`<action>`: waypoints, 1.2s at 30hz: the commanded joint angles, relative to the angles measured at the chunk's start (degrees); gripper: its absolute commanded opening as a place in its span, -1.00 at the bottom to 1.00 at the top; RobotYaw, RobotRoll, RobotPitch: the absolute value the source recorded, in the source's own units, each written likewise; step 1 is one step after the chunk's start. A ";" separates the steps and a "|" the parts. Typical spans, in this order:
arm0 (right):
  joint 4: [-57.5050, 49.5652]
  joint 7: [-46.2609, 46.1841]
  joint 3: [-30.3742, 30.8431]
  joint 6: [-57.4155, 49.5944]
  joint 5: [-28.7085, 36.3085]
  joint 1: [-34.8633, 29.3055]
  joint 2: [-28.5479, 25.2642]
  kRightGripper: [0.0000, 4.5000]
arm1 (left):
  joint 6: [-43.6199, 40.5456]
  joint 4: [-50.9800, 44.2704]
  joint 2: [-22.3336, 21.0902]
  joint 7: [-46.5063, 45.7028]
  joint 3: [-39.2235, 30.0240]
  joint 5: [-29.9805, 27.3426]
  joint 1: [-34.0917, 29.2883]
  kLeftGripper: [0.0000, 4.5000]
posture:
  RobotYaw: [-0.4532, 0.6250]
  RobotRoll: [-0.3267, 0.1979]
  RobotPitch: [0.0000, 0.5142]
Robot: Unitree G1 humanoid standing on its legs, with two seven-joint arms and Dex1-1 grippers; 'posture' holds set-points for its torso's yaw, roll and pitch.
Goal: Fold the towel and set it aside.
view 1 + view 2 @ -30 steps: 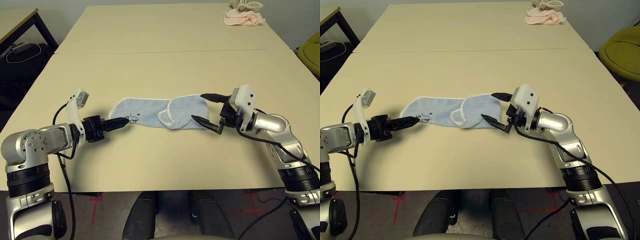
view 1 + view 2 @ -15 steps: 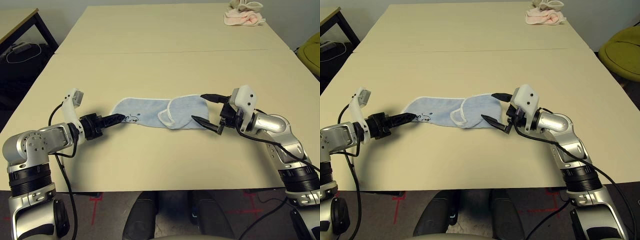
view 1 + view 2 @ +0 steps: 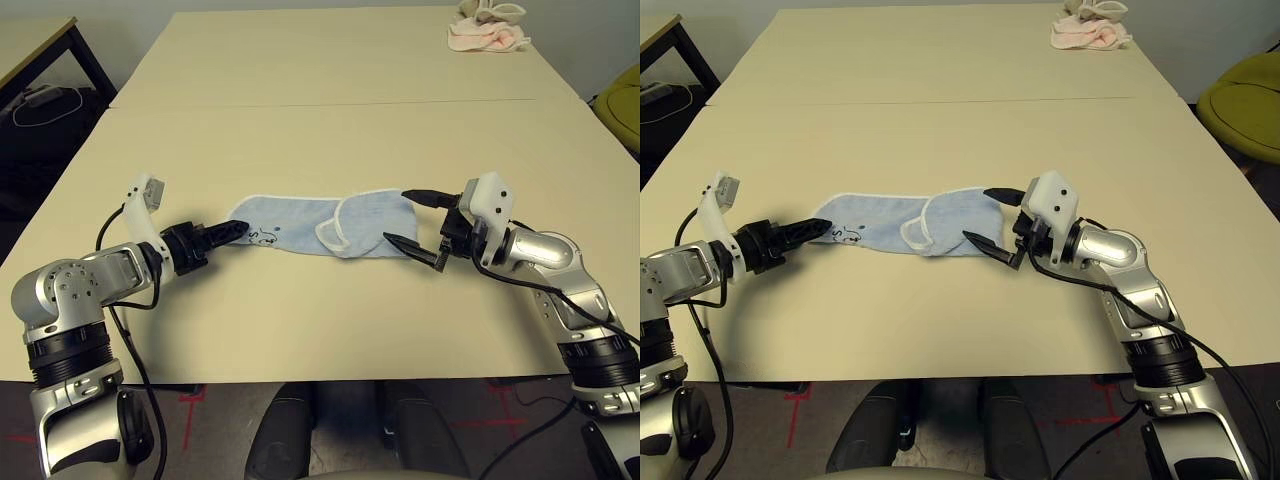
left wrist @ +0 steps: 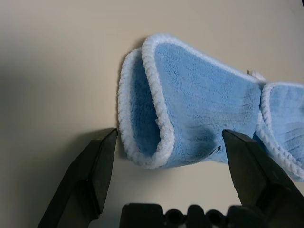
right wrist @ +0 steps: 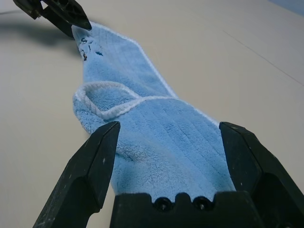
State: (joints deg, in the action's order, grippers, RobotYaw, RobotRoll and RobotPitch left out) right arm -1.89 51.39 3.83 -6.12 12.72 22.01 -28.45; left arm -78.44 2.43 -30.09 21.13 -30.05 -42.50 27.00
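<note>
While towel (image 3: 318, 225) lies flat at mid surface (image 3: 330, 130), long side running left to right, right part folded over with white edging looped on top, both tools sit at its ends. Left tool (image 4: 166, 156) wide open, fingers apart either side of towel's doubled left end, nothing gripped. Right tool (image 3: 412, 220) wide open too, fingers straddling right end, nothing gripped. Pink cloth (image 3: 487, 36) bunched at far right of surface, well apart from towel.
</note>
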 commanded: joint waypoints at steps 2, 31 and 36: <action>-0.43 0.08 -0.04 -0.26 0.46 -0.47 -0.42 1.00 | 0.20 2.05 1.57 -3.64 -1.65 1.42 0.66 0.41 | 0.01 0.25 -0.37; 4.30 2.15 0.13 0.57 -2.10 -1.14 -5.56 1.00 | -3.13 -3.22 1.00 -1.70 0.12 -3.19 8.67 -0.98 | 0.02 0.25 -0.43; 4.70 2.10 -0.06 0.60 -2.24 -0.72 -5.49 1.00 | -4.74 -5.47 2.28 -0.33 2.09 -5.55 11.26 -0.98 | 0.02 0.25 -0.44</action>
State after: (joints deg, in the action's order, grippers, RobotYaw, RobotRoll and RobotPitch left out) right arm 2.23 53.28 3.83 -5.93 10.62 21.39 -33.39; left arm -81.74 -1.55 -28.16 19.96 -29.04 -46.49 37.58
